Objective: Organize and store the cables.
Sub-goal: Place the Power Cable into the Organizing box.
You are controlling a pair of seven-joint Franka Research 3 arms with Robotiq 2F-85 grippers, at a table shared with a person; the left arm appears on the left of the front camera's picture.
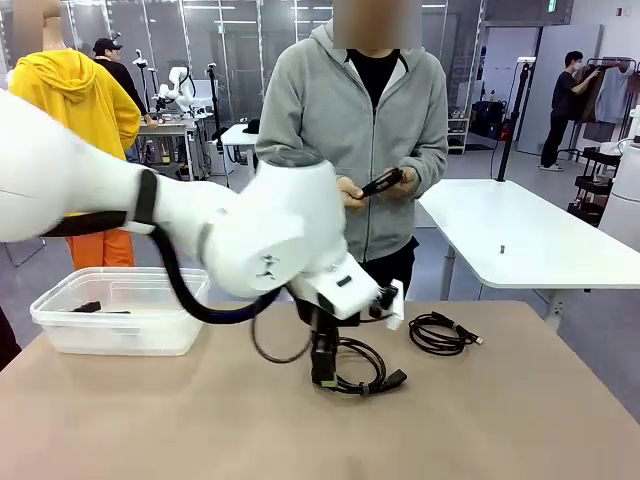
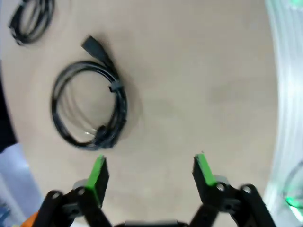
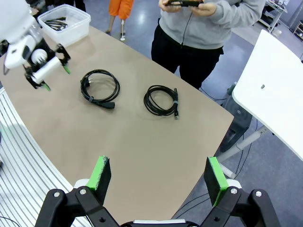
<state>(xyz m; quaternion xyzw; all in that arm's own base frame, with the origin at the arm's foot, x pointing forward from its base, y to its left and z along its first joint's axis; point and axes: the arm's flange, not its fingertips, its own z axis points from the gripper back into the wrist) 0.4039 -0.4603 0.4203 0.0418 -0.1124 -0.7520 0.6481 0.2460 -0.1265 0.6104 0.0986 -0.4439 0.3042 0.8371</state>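
Note:
Two coiled black cables lie on the tan table (image 1: pixel 520 420). The nearer cable (image 1: pixel 365 365) has a chunky plug, and my left gripper (image 1: pixel 323 378) hangs open just beside it, pointing down. In the left wrist view this cable (image 2: pixel 90 106) lies ahead and to the left of the green pads (image 2: pixel 98 175), with bare table between the fingers. The second cable (image 1: pixel 440 333) lies further right. From high above, my right gripper (image 3: pixel 157 175) stands open and empty, looking down on both cables (image 3: pixel 99 87) (image 3: pixel 161 100) and the left gripper (image 3: pixel 56 78).
A clear plastic bin (image 1: pixel 120 325) at the table's left holds black cables (image 1: pixel 90 307). A person in a grey hoodie (image 1: pixel 350 110) stands at the far edge holding a dark phone-like thing (image 1: pixel 380 183). A white table (image 1: pixel 520 235) stands behind on the right.

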